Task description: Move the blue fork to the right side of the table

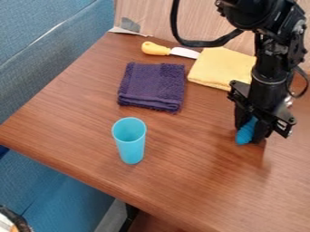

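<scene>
Right now my black gripper (253, 136) hangs low over the right part of the counter (176, 186), whose brown surface has a streaky wood grain. My jaws are closed around the blue fork (245, 132), and what shows of it is a rounded, ridged end pointing down. Well to the left of me stands a smooth, light-blue cup (129, 141), round-rimmed and tapering to its base. Behind it lies a folded purple towel (151, 86), thick and nubbly, near a flat yellow cloth (221, 68) and a knife (184, 52) with a bulbous yellow handle.
</scene>
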You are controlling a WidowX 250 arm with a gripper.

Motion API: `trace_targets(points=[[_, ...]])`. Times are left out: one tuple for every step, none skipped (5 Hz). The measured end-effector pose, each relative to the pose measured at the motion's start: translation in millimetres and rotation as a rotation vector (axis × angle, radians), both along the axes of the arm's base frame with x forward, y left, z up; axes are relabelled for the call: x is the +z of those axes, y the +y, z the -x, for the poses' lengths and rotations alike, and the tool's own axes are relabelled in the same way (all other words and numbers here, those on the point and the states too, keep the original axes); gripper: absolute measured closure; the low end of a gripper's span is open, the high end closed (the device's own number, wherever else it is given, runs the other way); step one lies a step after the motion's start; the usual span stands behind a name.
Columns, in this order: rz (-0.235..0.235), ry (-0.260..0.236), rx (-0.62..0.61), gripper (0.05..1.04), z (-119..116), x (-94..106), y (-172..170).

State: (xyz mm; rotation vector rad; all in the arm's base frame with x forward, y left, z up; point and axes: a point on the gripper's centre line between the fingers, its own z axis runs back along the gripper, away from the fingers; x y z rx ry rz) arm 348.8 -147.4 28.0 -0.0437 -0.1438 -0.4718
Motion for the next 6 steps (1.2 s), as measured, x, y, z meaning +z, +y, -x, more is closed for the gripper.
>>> trace_targets(points=[[0.007, 0.002, -0.018, 0.285, -1, 0.2, 0], [0.007, 0.003, -0.025, 0.078, -1, -0.3, 0], [-0.004, 0.004, -0.024, 0.077, 0, -0.6, 1], [-0.033, 0.0, -0.032, 0.083, 1, 1.1, 7], [-0.027, -0.056, -0.027, 0.083, -1, 28.3, 9], [-0.016, -0.123, -0.004, 0.083, 2, 57.1, 13]])
